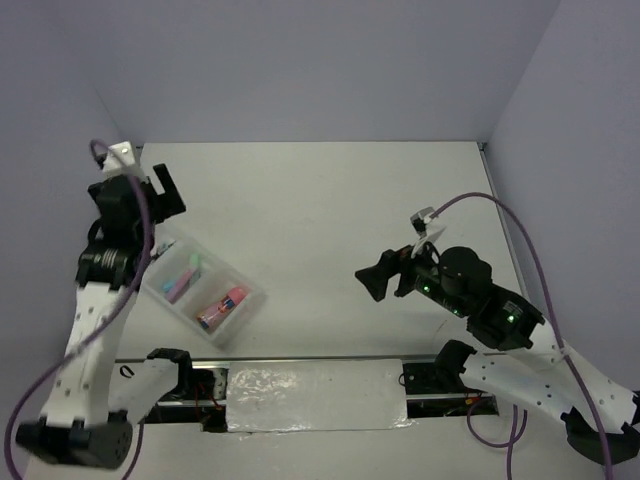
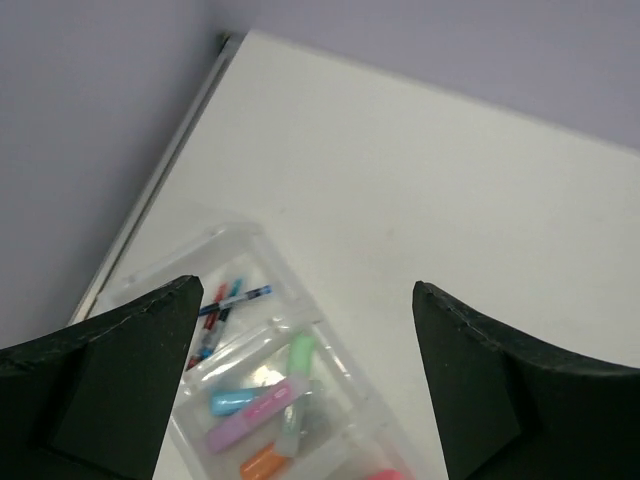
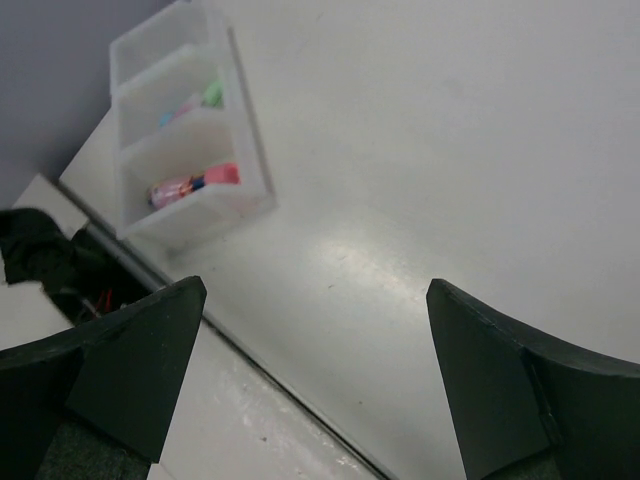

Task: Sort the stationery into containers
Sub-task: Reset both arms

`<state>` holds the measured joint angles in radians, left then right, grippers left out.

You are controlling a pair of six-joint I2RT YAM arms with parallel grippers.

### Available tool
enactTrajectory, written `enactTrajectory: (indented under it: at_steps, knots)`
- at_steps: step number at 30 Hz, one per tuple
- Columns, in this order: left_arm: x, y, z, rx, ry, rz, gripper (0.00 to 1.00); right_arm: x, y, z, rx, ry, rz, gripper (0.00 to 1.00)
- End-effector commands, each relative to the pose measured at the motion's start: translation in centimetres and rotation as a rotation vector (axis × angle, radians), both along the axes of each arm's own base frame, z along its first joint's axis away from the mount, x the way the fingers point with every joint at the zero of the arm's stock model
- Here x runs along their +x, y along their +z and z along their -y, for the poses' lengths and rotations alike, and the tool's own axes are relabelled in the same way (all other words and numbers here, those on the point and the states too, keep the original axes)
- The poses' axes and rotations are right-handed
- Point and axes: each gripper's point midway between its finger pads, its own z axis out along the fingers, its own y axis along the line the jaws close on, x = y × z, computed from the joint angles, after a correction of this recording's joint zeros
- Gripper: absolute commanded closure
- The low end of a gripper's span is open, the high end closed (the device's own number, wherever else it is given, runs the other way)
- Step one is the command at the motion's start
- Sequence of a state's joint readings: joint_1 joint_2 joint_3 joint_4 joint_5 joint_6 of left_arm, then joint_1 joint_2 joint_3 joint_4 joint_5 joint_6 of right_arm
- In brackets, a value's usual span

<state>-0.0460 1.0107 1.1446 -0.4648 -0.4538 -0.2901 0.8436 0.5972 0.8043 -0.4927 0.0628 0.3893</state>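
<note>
The clear three-compartment tray (image 1: 258, 298) lies at the near left of the table. Its near compartment holds the fat pink tube (image 1: 222, 307). The middle one holds the highlighters (image 1: 180, 280). In the left wrist view the tray (image 2: 250, 232) shows thin blue and red pens (image 2: 225, 305) in the far compartment, then green (image 2: 300, 352), blue (image 2: 235, 402), purple (image 2: 240, 428) and orange (image 2: 262, 462) highlighters. My left gripper (image 1: 158, 188) (image 2: 308, 285) is open and empty above the tray's far end. My right gripper (image 1: 378, 280) (image 3: 315, 285) is open and empty over bare table, far right of the tray (image 3: 245, 120).
A foil-covered strip (image 1: 310, 395) runs along the near edge between the arm bases. Grey walls close the table at the back and both sides. The table's left edge (image 2: 180, 150) runs right beside the tray.
</note>
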Motion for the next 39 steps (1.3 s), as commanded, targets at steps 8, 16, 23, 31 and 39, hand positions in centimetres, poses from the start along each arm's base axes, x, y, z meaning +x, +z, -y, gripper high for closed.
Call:
enactTrajectory:
  at_steps: [8,16,23,31,39]
  knots:
    - [-16.5,3.2,4.8,-0.208,-0.256,0.267,0.01,-0.8,8.8,14.0,-0.083,-0.479,0.145,0.00]
    - [-20.9,-2.2,5.0,-0.238,-0.295,0.227,0.01,-5.3,8.8,17.8,0.052,-0.445,0.193,0.00]
    - [-24.6,-0.4,2.1,-0.264,-0.191,0.344,0.01,-6.7,6.7,18.2,0.048,-0.404,0.157,0.00]
    - [-28.1,0.7,0.8,-0.294,-0.196,0.360,0.01,-7.0,5.8,17.8,0.069,-0.381,0.151,0.00]
    - [-29.1,1.0,-0.3,-0.295,-0.174,0.378,0.01,-6.5,5.8,17.5,0.064,-0.392,0.142,0.00]
